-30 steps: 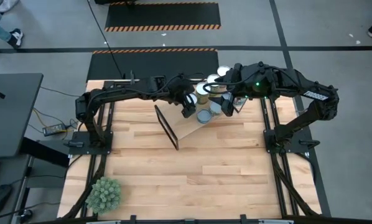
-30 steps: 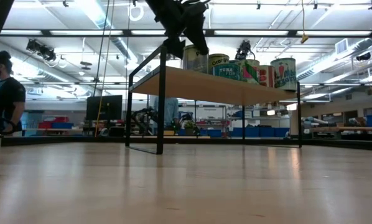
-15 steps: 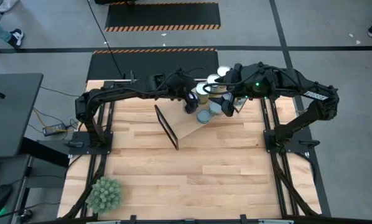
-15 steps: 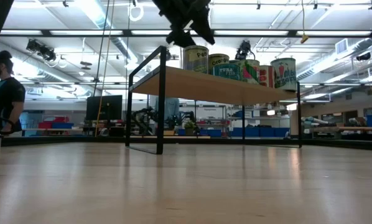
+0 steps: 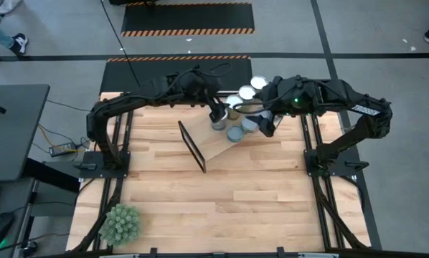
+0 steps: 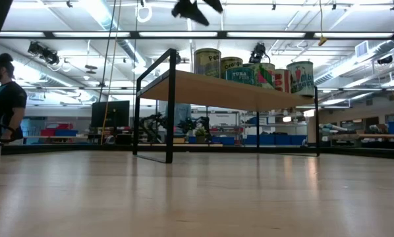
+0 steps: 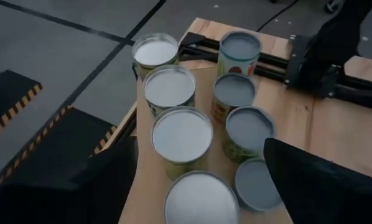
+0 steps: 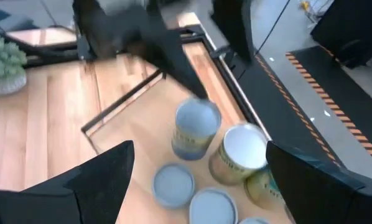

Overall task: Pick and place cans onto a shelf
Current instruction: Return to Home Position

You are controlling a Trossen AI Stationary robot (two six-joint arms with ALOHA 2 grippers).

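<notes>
Left gripper point(image 7: 199, 144) has lifted off the row since a second ago. It was down by the end can nearest the black end frame point(image 5: 191, 147); now it shows at the top edge of the low view, clear above every lid, and the arm has drawn back a little. Cans point(image 7: 181, 134): I count eight, all upright on the shelf point(image 5: 214, 148) in two rough rows toward its far end, with bare plank left by the end frame and none on the table point(image 5: 222, 208). The shelf's long axis runs diagonally, from that frame near table centre out toward the far right corner. From my left gripper the cans lie ahead and below; its fingers are spread wide with nothing between them. My right gripper point(image 8: 199, 146) hangs over the other side of the same bunch, also spread wide and empty. In the overhead view it sits closer over the lids than the left one, but it hangs a little higher. Judgement: placing looks done and only the retreat is left. Both sets of fingers should go up and back along their own arms, away from the cans, not sideways across the rows. The right arm looks the likelier one to clip a lid.
</notes>
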